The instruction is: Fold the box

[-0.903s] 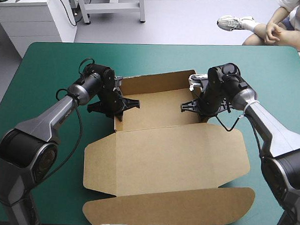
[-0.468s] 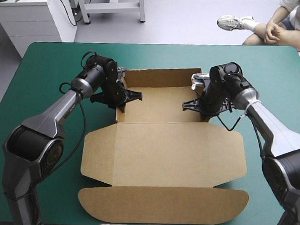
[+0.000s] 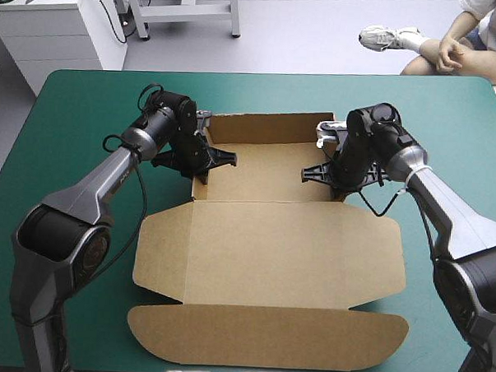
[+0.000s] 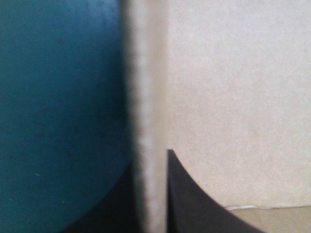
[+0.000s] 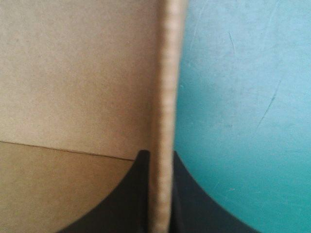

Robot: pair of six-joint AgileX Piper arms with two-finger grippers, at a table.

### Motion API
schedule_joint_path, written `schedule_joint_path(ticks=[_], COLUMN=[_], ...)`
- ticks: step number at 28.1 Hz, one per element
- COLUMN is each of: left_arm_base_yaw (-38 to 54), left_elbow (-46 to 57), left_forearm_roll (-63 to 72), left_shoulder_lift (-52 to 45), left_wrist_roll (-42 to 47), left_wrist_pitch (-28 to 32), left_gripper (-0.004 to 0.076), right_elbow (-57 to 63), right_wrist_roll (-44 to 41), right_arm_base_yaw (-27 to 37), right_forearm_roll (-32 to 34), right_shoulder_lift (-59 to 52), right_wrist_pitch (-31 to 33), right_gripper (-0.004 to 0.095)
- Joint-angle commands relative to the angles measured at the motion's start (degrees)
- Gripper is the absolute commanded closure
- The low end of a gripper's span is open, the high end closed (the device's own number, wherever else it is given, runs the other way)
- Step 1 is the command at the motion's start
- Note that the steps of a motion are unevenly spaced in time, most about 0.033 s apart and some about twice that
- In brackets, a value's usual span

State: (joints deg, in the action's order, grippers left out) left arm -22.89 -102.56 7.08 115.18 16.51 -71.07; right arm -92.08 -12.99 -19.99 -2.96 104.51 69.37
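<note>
i see the box (image 3: 270,245) in the centre of the high frame on the teal-green bench (image 3: 70,120), lid flat toward the bottom edge. my left hand (image 3: 200,161) is clamped on its upright left wall, my right hand (image 3: 337,175) on the upright right wall.

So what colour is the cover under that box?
The cover is plain teal-green; the high view shows it best, all round the box.

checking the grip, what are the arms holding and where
The box: left gripper shut on its left wall's edge, right gripper on the right wall's.
</note>
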Motion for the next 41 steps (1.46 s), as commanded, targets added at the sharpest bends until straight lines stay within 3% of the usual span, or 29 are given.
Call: schedule_joint_path(ticks=[1,12,20,25,31,41], left_arm_base_yaw=[-0.2,-0.2,-0.2,-0.2,-0.2,0.0], left_elbow=[-1.9,-1.9,-1.9,-1.9,-1.9,-2.4], left_forearm_roll=[1.4,1.4,1.6,1.6,4.0,3.0], left_shoulder_lift=[-3.0,-3.0,-2.9,-2.9,-3.0,-4.5], left_wrist_roll=[-0.4,-0.4,-2.0,-2.1,-1.9,-2.5], left_wrist_pitch=[-2.6,-2.6,-2.6,-2.6,-2.6,-2.6], left_gripper=[0.0716,0.0715,0.0696,0.052,0.0275,0.0264], right_elbow=[-1.7,-1.7,-1.7,-1.7,-1.9,-8.6], right_wrist_roll=[1.5,1.5,1.5,1.6,1.2,1.1], right_arm_base_yaw=[-0.1,-0.1,-0.1,-0.1,-0.1,-0.1], right_forearm_roll=[-3.6,-3.8,-3.8,-3.7,-3.8,-3.3], right_shoulder_lift=[-3.2,1.7,2.5,2.5,2.5,2.5], right_wrist_pitch=[-2.3,0.8,-0.1,0.1,-2.7,-3.6], right_gripper=[0.0928,0.0899,0.0591,0.0413,0.038,0.038])
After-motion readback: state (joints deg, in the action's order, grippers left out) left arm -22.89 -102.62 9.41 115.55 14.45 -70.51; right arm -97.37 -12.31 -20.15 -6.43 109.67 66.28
